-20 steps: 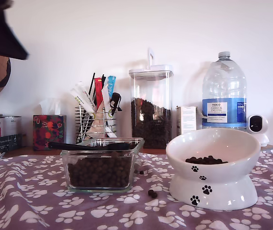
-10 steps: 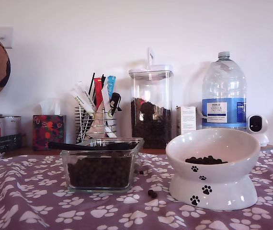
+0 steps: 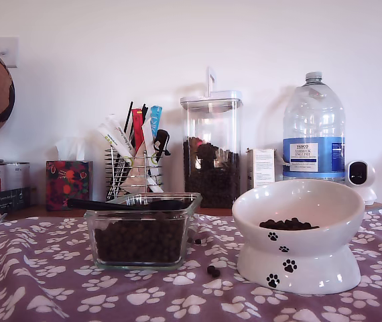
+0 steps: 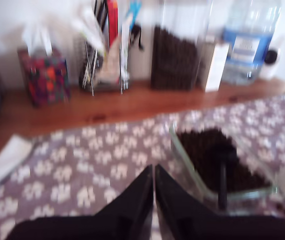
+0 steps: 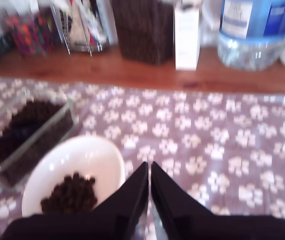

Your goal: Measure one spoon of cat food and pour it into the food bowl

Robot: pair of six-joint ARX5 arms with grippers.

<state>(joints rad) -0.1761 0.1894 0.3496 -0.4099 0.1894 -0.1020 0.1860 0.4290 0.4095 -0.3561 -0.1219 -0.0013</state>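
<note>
Spoon (image 3: 120, 204) – black, long handle, across glass dish (image 3: 142, 231); both pincers closed, empty.

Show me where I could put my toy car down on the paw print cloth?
The paw print cloth is bare in front of the glass dish and out toward the exterior view's left. It is tight between the dish and the food bowl, where loose cat food lies. The back, by the jar and water bottle, is crowded.
</note>
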